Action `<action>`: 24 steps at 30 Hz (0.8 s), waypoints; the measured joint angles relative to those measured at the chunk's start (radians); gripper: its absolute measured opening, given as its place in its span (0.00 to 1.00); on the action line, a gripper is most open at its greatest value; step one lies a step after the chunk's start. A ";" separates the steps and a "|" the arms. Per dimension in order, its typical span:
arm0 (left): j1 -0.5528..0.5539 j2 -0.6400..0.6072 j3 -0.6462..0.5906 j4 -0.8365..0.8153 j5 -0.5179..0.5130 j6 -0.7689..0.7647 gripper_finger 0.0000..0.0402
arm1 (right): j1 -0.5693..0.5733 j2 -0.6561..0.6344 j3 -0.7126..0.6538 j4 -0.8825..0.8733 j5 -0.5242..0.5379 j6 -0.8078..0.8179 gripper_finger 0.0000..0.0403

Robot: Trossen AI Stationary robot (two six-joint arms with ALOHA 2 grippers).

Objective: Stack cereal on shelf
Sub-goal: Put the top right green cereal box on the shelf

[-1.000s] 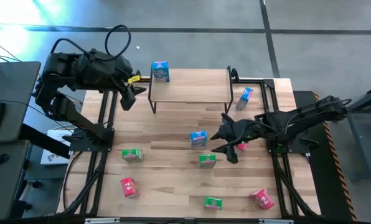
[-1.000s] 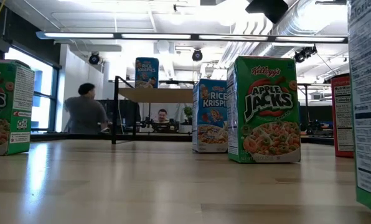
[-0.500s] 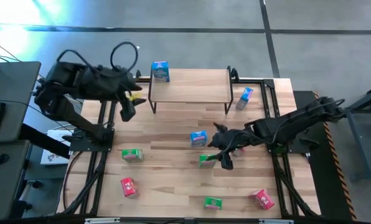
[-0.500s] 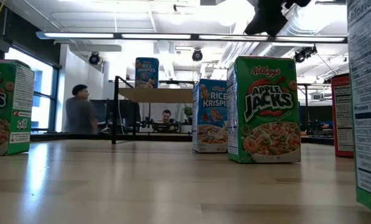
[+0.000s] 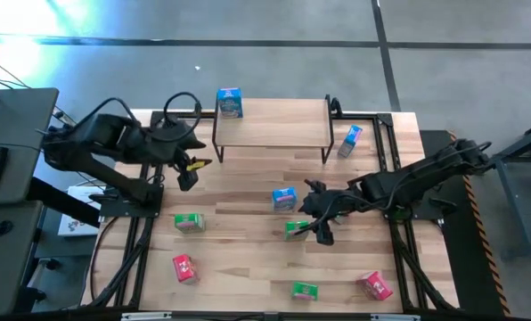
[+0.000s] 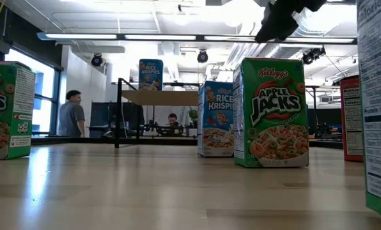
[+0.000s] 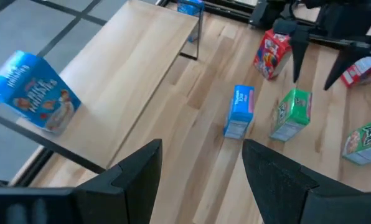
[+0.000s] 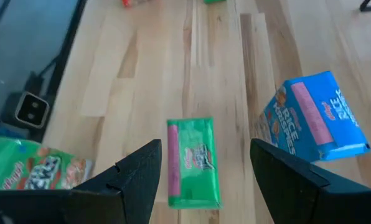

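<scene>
Your right jaws point(image 5: 319, 223) hang spread apart and empty directly above a green cereal box point(image 5: 295, 230) standing mid-surface; in the right wrist view that green box point(image 8: 192, 163) sits squarely in the gap between the two dark fingers point(image 8: 139, 171), untouched. Just beyond the jaws' far finger stands a blue cereal box point(image 5: 284, 198), upright on the wooden surface point(image 5: 248, 259).

Your left jaws point(image 5: 187, 171) hover open and empty off the near left corner of the shelf point(image 5: 272, 123), holding nothing. One blue box point(image 5: 230, 102) stands on the shelf's left end, ahead of those jaws. The other cereal boxes stand scattered across the surface, well apart from both jaws, including a red box point(image 5: 184, 267) near the front left.
</scene>
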 joint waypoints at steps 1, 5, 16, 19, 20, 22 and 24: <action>-0.006 -0.016 -0.030 0.025 -0.001 -0.007 0.53 | 0.000 0.007 0.000 -0.001 -0.001 0.000 0.59; -0.024 -0.073 -0.149 0.116 0.000 -0.011 0.53 | 0.002 0.038 0.000 -0.013 -0.004 0.000 0.59; -0.051 -0.155 -0.338 0.192 0.000 -0.106 0.53 | 0.004 0.095 -0.001 -0.010 -0.050 0.002 0.59; -0.051 -0.156 -0.345 0.194 0.000 -0.111 0.53 | 0.004 0.101 -0.001 -0.010 -0.048 0.001 0.59; -0.051 -0.156 -0.345 0.196 0.000 -0.111 0.53 | 0.004 0.103 -0.001 -0.017 -0.048 0.000 0.59; -0.051 -0.156 -0.345 0.199 0.000 -0.105 0.53 | 0.004 0.116 -0.001 -0.013 -0.045 -0.001 0.59; -0.051 -0.156 -0.345 0.203 0.000 -0.095 0.53 | 0.004 0.134 -0.001 -0.022 -0.048 -0.001 0.59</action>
